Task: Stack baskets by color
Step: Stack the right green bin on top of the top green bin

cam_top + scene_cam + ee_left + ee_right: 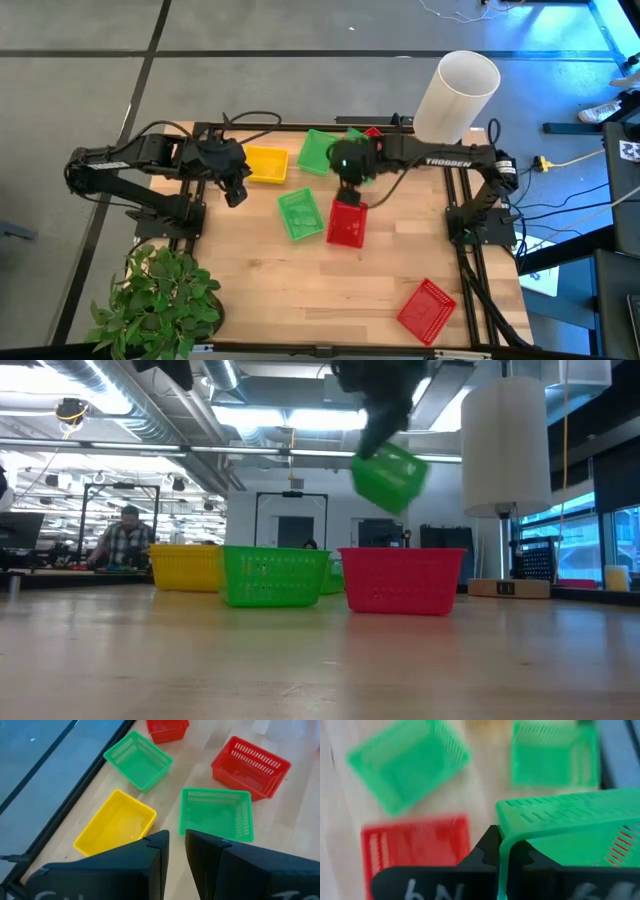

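The right gripper (385,435) is clamped on the rim of 1 green plastic mesh basket (390,477), held in the air above the red plastic mesh basket (403,580). The left gripper (236,190) hangs slightly parted near the yellow plastic mesh basket (265,164).

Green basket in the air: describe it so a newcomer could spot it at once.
Start at the tall white cylinder on the table's far right. Just left of it, the right gripper hangs above the table, shut on a green basket. It is tilted and off the wood; the other baskets sit flat on the table.
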Controlling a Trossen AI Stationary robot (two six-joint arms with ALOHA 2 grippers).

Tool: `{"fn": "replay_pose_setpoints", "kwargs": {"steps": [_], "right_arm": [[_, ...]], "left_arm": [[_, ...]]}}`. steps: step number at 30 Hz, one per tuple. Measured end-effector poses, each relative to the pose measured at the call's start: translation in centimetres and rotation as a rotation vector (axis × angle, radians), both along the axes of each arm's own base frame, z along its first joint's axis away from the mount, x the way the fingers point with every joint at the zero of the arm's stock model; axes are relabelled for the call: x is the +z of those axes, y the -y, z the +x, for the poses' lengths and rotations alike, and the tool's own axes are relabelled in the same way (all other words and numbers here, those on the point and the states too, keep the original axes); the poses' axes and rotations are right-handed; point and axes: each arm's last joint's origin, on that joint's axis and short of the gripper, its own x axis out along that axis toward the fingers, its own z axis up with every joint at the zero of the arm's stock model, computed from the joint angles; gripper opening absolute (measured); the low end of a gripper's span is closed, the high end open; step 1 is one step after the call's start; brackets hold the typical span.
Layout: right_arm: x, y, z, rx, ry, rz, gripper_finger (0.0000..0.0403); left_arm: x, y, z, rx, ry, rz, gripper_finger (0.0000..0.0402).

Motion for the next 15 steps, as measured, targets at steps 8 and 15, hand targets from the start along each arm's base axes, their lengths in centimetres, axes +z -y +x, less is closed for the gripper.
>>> {"fn": "replay_pose_setpoints", "kwargs": {"steps": [8,15], "right_arm": [[0.7,5.6,3.3,0.021,0.28,0.001,0.0],[-1.7,8.8,6.1,0.039,0.334,0.041,0.0]], "left_arm": [[-0.8,0.0,1.5,0.0,-0.044,0.001,0.0055],[-1.2,0.0,2.3,-0.003,-0.063,-0.001,0.0055]]}}
